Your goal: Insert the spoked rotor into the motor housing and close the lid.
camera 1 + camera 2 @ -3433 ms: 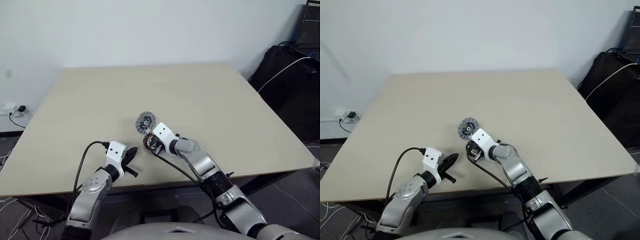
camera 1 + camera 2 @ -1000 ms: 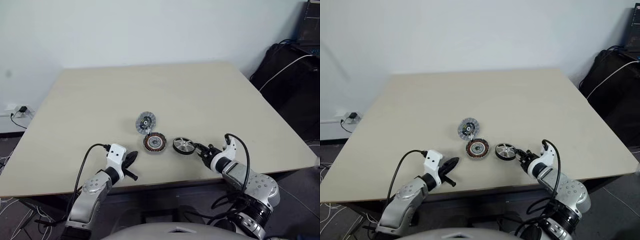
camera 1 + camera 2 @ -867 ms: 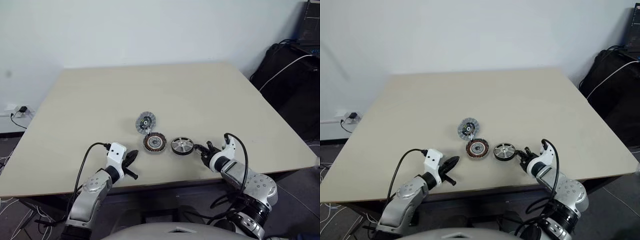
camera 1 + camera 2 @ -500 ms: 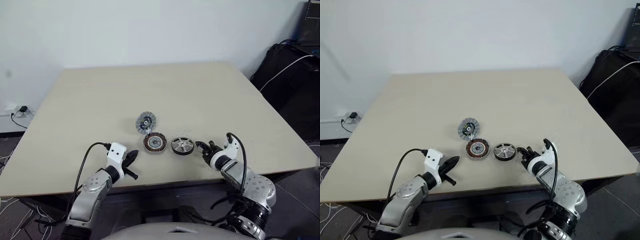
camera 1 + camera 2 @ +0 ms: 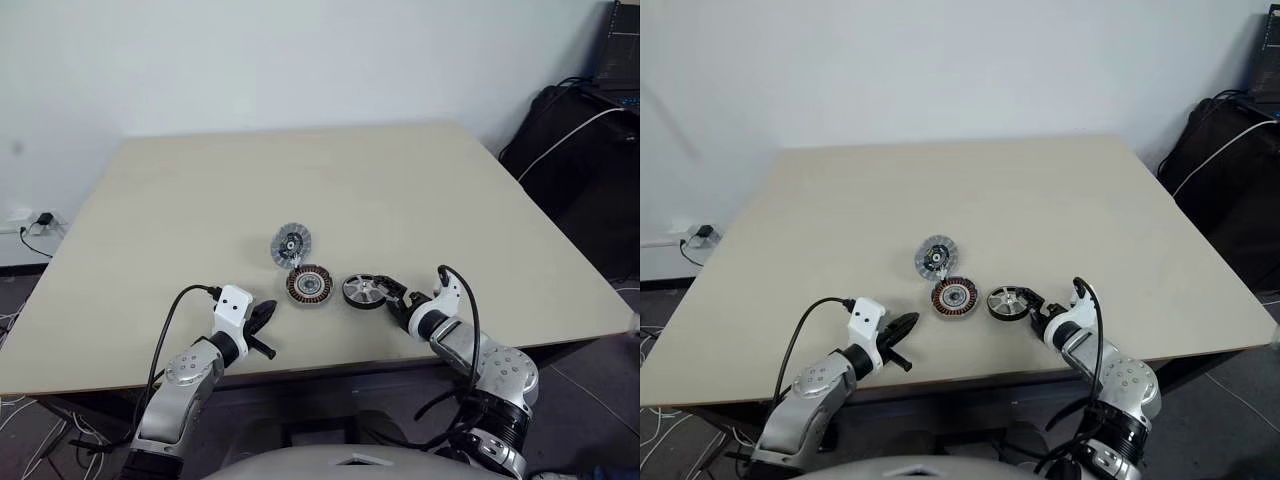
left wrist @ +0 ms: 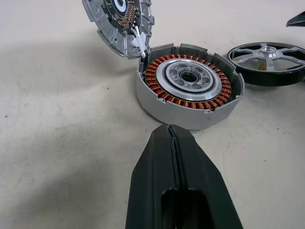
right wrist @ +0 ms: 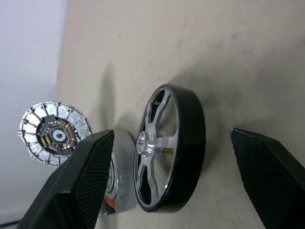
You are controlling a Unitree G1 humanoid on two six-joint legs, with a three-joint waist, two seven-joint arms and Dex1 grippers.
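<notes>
On the beige surface (image 5: 420,190) three small motor parts sit in a cluster near the front edge. The spoked rotor (image 5: 364,290), a dark-rimmed silver metal ring with spokes running to a central hub, lies flat at about three o'clock from the motor housing (image 5: 310,285), a squat round metal cup with copper-brown windings around a silvery centre. The two are just beside each other, not touching as far as I can tell. The lid (image 5: 292,243), a round silver ribbed disc with a dark centre, stands propped open at the housing's far edge, around eleven o'clock. The right tool (image 7: 171,179) is spread wide with one finger either side of the rotor's rim, not yet pinching it. The left tool (image 6: 174,152) is pressed shut, empty, pointing at the housing from its near side. The rotor looks rigid, light and smooth-sided, so I judge it could slip; gripping across the outer rim seems safest, keeping off the thin spokes and hub.
</notes>
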